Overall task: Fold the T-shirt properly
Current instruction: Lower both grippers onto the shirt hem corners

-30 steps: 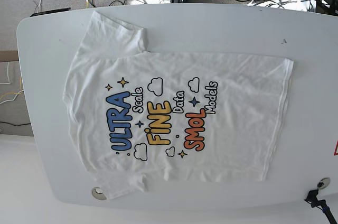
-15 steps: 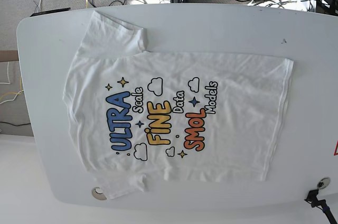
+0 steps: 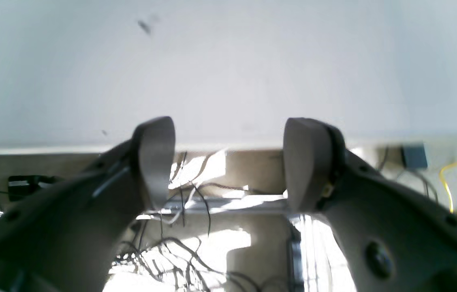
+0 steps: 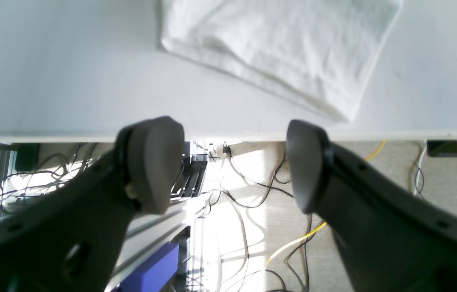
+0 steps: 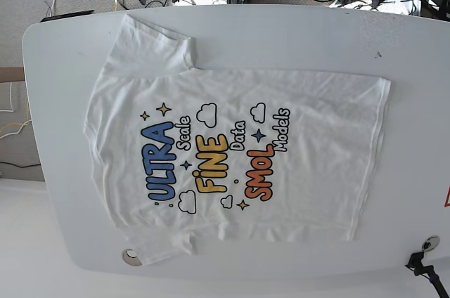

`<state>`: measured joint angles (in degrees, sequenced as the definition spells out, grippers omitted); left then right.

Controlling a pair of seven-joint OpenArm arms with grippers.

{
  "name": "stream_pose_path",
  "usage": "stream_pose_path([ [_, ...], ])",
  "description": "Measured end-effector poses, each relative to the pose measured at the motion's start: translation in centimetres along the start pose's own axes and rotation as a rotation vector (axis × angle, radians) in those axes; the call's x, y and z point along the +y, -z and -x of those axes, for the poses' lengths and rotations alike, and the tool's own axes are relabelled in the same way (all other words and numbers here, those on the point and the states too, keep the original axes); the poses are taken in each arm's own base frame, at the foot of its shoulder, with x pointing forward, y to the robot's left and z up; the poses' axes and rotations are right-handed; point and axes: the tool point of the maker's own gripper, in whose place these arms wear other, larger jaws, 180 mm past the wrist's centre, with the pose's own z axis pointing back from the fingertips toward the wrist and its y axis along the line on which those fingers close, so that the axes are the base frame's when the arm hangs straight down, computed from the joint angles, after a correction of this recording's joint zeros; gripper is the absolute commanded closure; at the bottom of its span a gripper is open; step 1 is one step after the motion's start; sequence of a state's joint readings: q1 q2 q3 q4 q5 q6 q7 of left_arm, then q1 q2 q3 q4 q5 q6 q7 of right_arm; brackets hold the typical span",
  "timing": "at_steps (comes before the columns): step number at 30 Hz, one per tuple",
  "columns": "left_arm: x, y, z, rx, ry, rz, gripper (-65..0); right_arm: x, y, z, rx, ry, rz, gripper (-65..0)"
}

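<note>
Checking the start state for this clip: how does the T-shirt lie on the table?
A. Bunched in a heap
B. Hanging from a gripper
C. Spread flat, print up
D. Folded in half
C: the T-shirt lies spread flat on the table, print showing, both sleeves out.

One T-shirt (image 5: pixel 232 150), one table (image 5: pixel 295 31), two pincers: left pincer (image 3: pixel 228 162), right pincer (image 4: pixel 232 162).

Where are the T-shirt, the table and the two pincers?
T-shirt (image 5: pixel 232 150): base view, on the printed chest.
Table (image 5: pixel 295 31): base view, bare top above the shirt.
Left pincer (image 3: pixel 228 162): left wrist view, gap between its open tips.
Right pincer (image 4: pixel 234 162): right wrist view, gap between its open tips.
</note>
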<state>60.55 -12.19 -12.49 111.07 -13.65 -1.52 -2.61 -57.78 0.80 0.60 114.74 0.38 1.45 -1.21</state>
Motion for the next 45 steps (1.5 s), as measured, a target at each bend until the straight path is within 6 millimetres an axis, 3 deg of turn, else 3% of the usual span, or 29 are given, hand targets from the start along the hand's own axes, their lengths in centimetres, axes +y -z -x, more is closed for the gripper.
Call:
stream_pose_path([
  [2,0.9,0.8,-1.5,-0.049,-0.043,-0.007,-39.6,-0.3,0.8,-1.1,-0.037,0.030,0.005,-41.4],
  [5,-0.4,1.4,-3.2,-0.109,-0.126,0.093,-39.7,-2.0,1.5,-2.7,-0.099,0.168,0.039,-41.4],
  [9,-0.3,2.7,-5.8,-0.194,-0.210,0.113,-39.8,-5.2,2.0,-4.4,-0.153,0.257,0.071,-41.4],
  [14,-0.6,4.4,-7.1,-0.185,-0.286,0.157,-39.8,-7.6,2.1,-5.7,-0.194,0.475,0.047,-41.4],
  [21,3.2,6.0,-9.5,-0.150,-0.381,0.136,-39.8,-9.4,3.1,-5.7,-0.107,0.752,-0.033,-41.2],
  [24,5.0,6.3,-11.2,-0.172,-0.402,0.131,-39.8,-9.9,3.8,-5.6,-0.062,0.803,-0.065,-41.2],
  [26,6.1,6.7,-11.0,-0.147,-0.411,0.121,-39.8,-10.8,4.3,-5.2,-0.046,0.822,-0.047,-41.2],
  [29,7.3,6.9,-10.0,-0.115,-0.427,0.083,-39.8,-10.4,4.7,-3.1,0.044,0.860,-0.057,-41.2],
  [33,7.3,6.9,-9.8,-0.107,-0.427,0.081,-39.8,-10.8,4.7,-1.9,0.067,0.878,-0.034,-41.2],
  [36,7.3,6.9,-9.8,-0.107,-0.427,0.081,-39.8,-10.7,4.8,-1.7,0.074,0.876,-0.036,-41.2],
  [39,7.2,6.9,-9.8,-0.106,-0.427,0.084,-39.8,-8.9,5.1,-1.2,0.107,0.879,-0.081,-41.2],
  [45,7.2,6.9,-9.8,-0.106,-0.427,0.083,-39.8,-7.5,5.7,-1.1,0.114,0.886,-0.119,-41.1],
])
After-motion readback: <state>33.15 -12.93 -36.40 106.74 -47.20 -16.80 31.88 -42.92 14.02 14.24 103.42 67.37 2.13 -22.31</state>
